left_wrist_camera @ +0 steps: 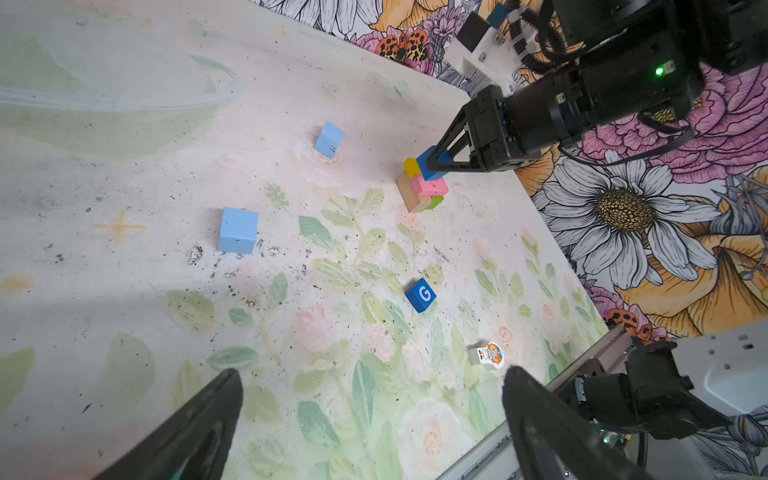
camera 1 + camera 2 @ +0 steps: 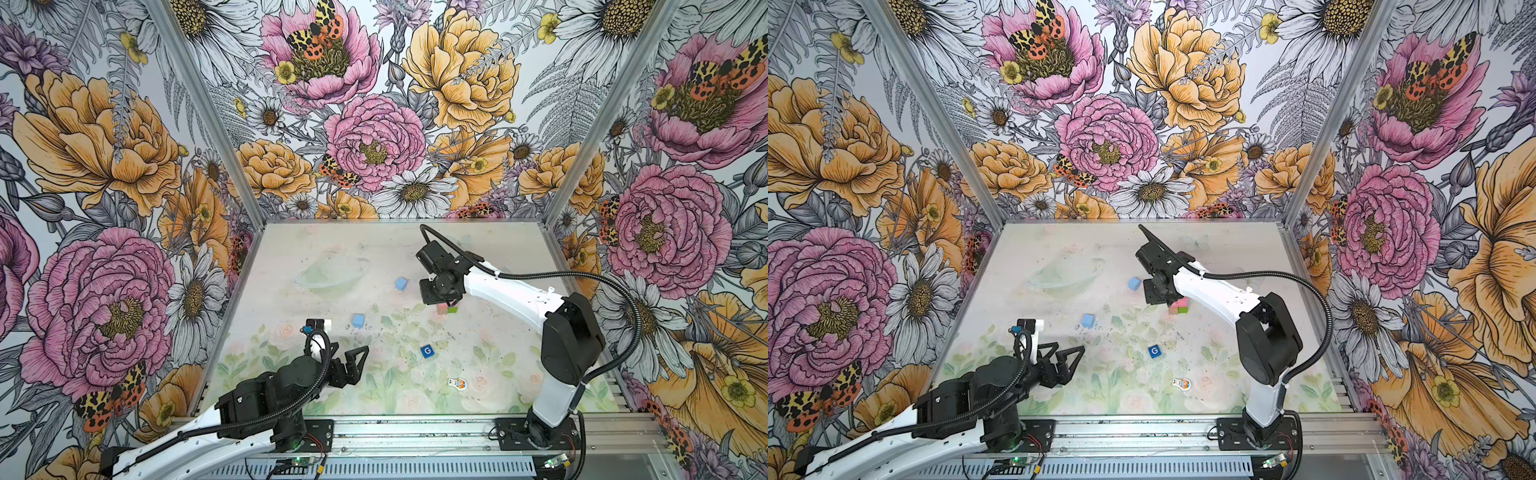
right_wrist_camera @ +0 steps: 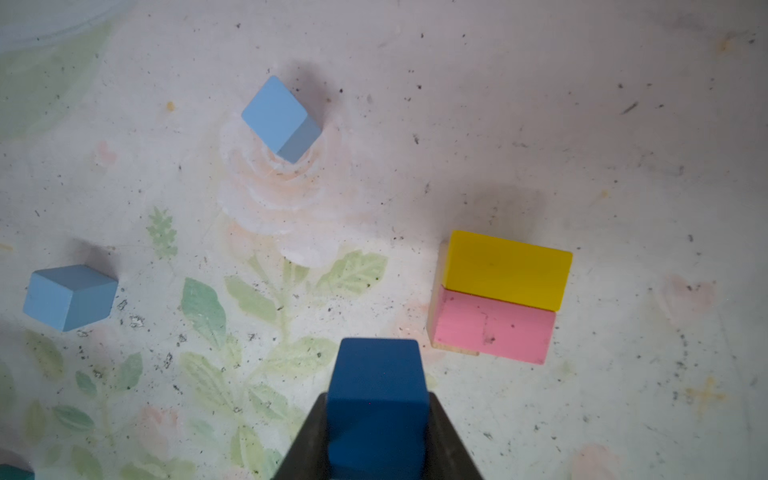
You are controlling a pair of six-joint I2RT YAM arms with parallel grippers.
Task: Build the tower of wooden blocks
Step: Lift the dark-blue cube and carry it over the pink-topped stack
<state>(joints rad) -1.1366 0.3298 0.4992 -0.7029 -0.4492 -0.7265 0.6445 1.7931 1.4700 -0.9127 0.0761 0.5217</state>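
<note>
My right gripper (image 3: pixel 376 401) is shut on a dark blue cube (image 3: pixel 376 374) and holds it just above and beside the tower (image 1: pixel 424 189). The tower is a low stack: a yellow oblong (image 3: pixel 507 270) and a pink oblong (image 3: pixel 494 328) lie on plain-wood and green ones. In both top views the right wrist hides most of the stack (image 2: pixel 448 309) (image 2: pixel 1179 306). Two light blue cubes (image 2: pixel 401 284) (image 2: pixel 358 320) and the G cube (image 2: pixel 427 351) lie loose on the mat. My left gripper (image 1: pixel 372 386) stands open and empty at the front left.
The flat white-and-orange cartoon figure piece (image 2: pixel 457 383) lies near the front edge, right of my left gripper. A metal rail (image 2: pixel 415 432) runs along the front. Flowered walls close in the back and both sides. A faint printed bowl shape (image 2: pixel 328 274) marks the mat.
</note>
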